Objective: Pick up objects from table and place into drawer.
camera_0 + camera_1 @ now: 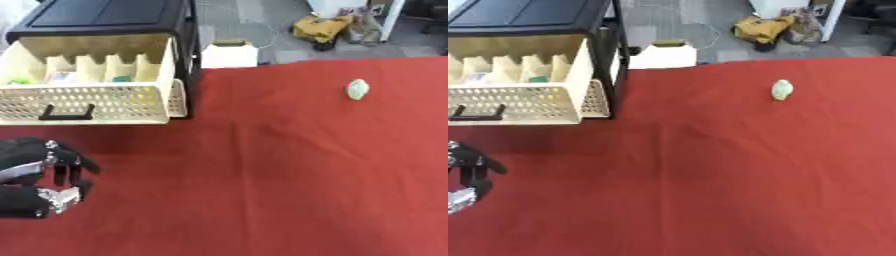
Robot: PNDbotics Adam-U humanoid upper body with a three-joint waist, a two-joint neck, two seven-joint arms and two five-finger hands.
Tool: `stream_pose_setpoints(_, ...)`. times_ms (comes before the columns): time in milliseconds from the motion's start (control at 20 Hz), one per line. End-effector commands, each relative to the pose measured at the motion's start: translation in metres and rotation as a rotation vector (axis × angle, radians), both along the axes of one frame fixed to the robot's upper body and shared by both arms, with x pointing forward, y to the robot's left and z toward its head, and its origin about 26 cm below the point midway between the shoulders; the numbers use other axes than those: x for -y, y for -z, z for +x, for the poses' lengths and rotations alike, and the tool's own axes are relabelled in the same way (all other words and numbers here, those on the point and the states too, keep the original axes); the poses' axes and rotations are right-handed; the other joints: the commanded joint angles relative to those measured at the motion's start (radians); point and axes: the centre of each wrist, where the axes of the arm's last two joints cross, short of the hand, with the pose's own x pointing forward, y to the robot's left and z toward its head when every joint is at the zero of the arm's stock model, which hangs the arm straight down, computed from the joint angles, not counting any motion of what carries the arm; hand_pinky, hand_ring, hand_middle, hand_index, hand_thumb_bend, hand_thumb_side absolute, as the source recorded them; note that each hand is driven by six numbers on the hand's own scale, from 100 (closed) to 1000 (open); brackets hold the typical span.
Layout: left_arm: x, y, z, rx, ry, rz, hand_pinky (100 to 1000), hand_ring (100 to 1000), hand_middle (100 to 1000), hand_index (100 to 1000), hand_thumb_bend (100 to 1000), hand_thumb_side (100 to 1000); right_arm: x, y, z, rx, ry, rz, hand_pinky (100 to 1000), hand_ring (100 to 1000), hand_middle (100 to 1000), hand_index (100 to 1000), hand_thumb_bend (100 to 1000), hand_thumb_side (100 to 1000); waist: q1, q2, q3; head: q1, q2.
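My left hand (44,180) hangs low at the left edge of the table, just in front of the open cream plastic drawer (87,102). Its fingers are curled in on themselves and I see nothing between them, so I take it to be closed and empty. My right hand does not show in either view.

The drawer is pulled out of the black cabinet (114,17), its perforated front and dark handle (66,112) facing me. Upright dividers split it into compartments, and a few small things already lie inside: something green (122,78), and a pale bit further left that I cannot make out. So part of the job looks done.

What is left, as far as I can see, is 1 small pale green rounded object (357,89) lying alone on the red cloth of the table (262,175), well away from the drawer on the far right side. That one is not yet picked up. It sits closer to my right side than to my left hand.
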Motion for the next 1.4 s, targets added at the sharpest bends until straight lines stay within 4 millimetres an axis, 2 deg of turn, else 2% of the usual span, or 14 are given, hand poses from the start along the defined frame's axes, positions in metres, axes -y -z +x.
stream_pose_setpoints(50,-0.003,-0.011,-0.002,0.032,-0.017,0.044,351,593,599,884,100,1000,0.003,-0.011,-0.005,0.041,0.006,-0.011,709,771,595,789,115,614,-0.005,-0.012,-0.001,-0.003,-0.003)
stream_pose_setpoints(150,-0.004,-0.012,-0.002,0.036,-0.023,0.046,350,593,599,884,100,1000,0.004,-0.010,-0.005,0.043,0.008,-0.007,709,770,595,789,114,614,-0.008,-0.011,-0.003,-0.018,-0.007)
stream_pose_setpoints(350,-0.004,-0.014,-0.002,0.043,-0.026,0.049,349,593,600,885,100,1000,0.005,-0.010,-0.006,0.047,0.015,0.004,710,770,595,789,109,611,-0.013,-0.011,-0.005,-0.080,-0.014)
stream_pose_setpoints(500,-0.004,-0.015,-0.002,0.047,-0.033,0.049,348,593,600,887,100,1000,0.005,-0.010,-0.006,0.051,0.013,0.008,711,771,596,790,106,610,-0.015,-0.013,-0.008,-0.101,-0.015)
stream_pose_setpoints(1400,0.002,-0.033,0.001,0.063,-0.154,0.036,372,632,635,920,100,1000,0.003,-0.011,-0.005,0.052,0.008,0.023,709,769,592,787,100,603,-0.015,-0.022,-0.009,-0.085,-0.021)
